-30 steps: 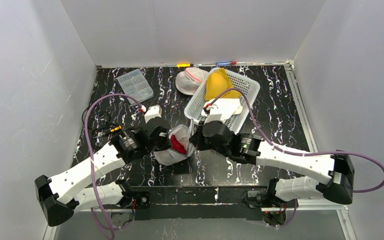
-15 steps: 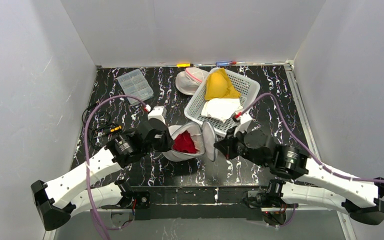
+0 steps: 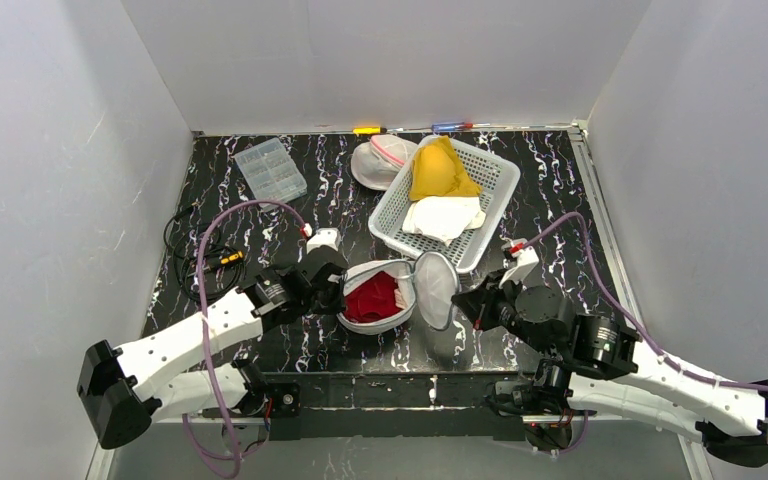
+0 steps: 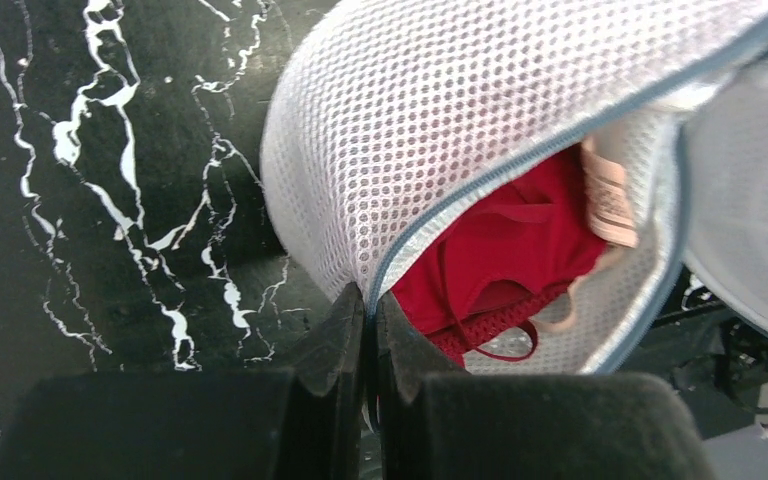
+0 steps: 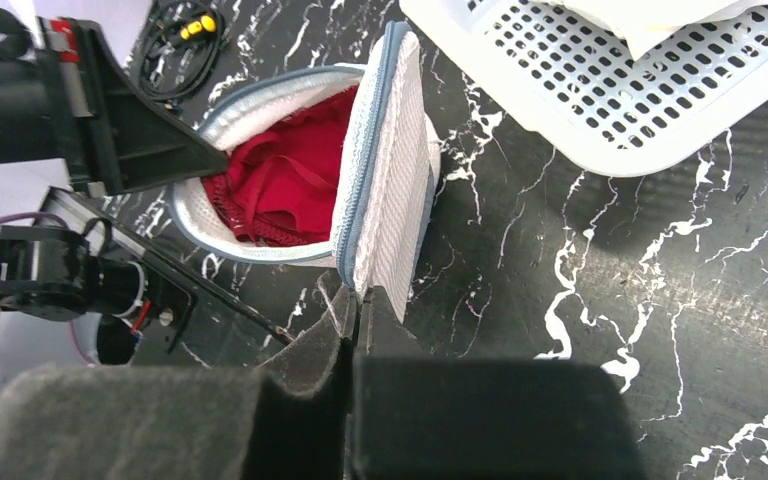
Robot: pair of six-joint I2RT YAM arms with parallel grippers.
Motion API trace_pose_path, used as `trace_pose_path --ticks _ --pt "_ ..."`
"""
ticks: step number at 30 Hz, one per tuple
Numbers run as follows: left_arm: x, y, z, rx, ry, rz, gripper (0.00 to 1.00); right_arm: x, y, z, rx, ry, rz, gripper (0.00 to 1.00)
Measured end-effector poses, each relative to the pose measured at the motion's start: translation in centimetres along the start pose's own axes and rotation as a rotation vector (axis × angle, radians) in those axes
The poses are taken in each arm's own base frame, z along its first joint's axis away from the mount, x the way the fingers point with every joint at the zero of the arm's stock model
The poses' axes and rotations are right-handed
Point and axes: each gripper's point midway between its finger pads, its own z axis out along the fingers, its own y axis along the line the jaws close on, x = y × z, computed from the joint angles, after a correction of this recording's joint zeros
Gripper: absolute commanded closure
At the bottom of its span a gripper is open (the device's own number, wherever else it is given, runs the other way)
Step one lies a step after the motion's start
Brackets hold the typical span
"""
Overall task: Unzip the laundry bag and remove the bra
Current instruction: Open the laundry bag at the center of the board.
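Laundry bag (image 3: pixel 385 300) lies near the middle of the counter (image 3: pixel 560 200), between the two hands. We judge it is held this way so that its mouth gapes. The left hand (image 4: pixel 370 305), fingers pressed together, pinches the mesh rim on the left side as an anchor. The right hand (image 5: pixel 355 310), likewise pressed together, pinches the near edge of the round flap (image 5: pixel 390 180) and holds it tilted up toward the right. The zip looks run most of the way round.

Inside, the red bra (image 3: pixel 372 297) sits bunched in the shell, uncovered from above and not yet taken out. We cannot tell whether the right hand grips the zip pull or only the flap's hem, because its fingertips hide that spot. Part of the bra is tucked under the mesh wall, and a peach strip (image 4: pixel 608 190) beside it could be a label or a strap.

Farther off, the white basket (image 3: pixel 492 205) holds yellow and white cloths. Another mesh bag (image 3: pixel 378 160) sits against its far left corner, partly out of sight.
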Motion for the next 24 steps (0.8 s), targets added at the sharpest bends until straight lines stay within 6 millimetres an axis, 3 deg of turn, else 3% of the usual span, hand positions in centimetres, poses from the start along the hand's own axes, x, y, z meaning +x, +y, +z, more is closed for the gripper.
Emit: trace_pose_path --ticks 7,14,17,20,24 --pt "-0.5 1.2 0.4 -0.093 0.020 0.010 1.00 0.1 1.0 -0.4 -0.057 0.016 0.016 0.99" --pt "-3.3 -0.3 1.1 -0.115 0.019 0.074 1.00 0.4 5.1 -0.9 -0.243 0.070 0.069 0.99" --pt "-3.5 -0.5 1.3 -0.113 0.026 0.092 1.00 0.0 6.5 -1.3 -0.310 0.073 0.097 0.99" --pt "-3.4 -0.4 1.3 -0.103 0.027 0.094 1.00 0.0 6.3 -1.4 -0.299 0.071 0.103 0.99" --pt "-2.8 -0.1 0.9 -0.087 0.028 0.093 1.00 0.1 3.8 -1.1 -0.175 0.055 0.116 0.99"
